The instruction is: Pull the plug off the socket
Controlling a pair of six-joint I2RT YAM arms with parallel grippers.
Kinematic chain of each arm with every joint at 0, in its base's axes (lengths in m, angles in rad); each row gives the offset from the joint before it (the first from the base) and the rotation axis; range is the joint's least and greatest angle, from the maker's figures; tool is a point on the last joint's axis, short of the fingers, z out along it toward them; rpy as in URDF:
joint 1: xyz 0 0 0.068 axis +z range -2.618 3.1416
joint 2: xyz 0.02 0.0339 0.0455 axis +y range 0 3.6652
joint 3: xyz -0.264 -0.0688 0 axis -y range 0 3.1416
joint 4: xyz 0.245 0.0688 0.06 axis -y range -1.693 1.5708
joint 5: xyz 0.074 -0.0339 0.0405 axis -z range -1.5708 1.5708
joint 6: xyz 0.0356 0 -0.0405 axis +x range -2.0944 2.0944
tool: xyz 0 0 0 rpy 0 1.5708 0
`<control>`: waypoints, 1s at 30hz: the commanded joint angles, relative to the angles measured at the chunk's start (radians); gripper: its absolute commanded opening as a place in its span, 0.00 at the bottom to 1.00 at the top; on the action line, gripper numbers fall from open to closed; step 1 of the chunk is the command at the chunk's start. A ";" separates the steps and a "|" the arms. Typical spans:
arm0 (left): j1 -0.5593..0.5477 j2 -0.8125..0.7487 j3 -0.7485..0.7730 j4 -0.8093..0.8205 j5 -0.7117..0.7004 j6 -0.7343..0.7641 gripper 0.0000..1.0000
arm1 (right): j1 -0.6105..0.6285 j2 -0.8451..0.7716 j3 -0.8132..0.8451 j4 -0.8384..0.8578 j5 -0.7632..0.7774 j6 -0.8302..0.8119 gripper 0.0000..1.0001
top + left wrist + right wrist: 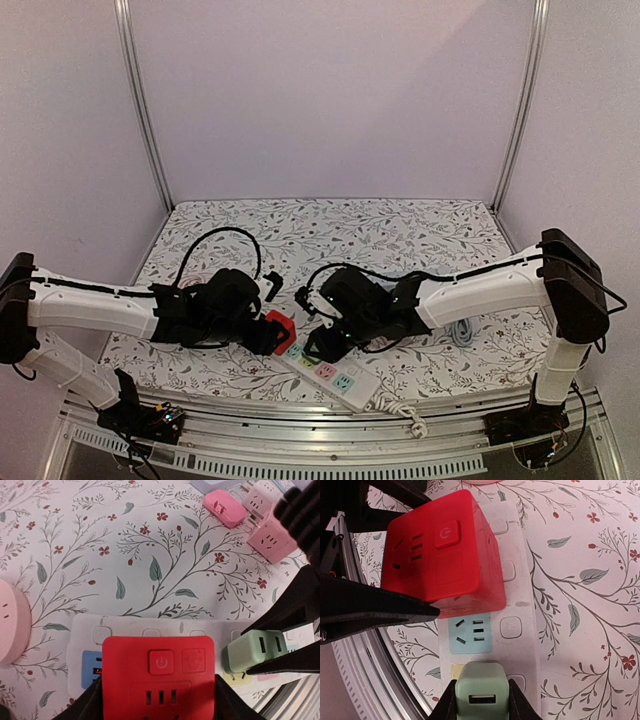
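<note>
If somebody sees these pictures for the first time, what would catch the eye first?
The bright red cube adapter on the white power strip, clamped by the left gripper at the near edge of the table, stands out first. Right beside it, the right gripper pinches a pale green charger on the same strip.

No words or numbers are showing anywhere I'm looking. The one sign showing is a power symbol point(161, 662) on the red cube adapter point(158, 695); the emblem point(193, 660) beside it is looking too faint to read.
</note>
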 commanded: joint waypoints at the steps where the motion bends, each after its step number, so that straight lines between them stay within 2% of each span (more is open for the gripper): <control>1: -0.026 0.019 0.004 -0.060 -0.015 -0.007 0.50 | -0.008 -0.034 -0.008 0.009 0.032 0.028 0.15; 19: -0.026 0.052 0.030 -0.067 -0.053 -0.050 0.46 | 0.187 -0.037 0.054 -0.094 0.442 -0.031 0.13; 30: -0.050 0.053 0.037 -0.104 -0.100 -0.046 0.46 | 0.154 -0.065 0.031 -0.070 0.376 -0.014 0.13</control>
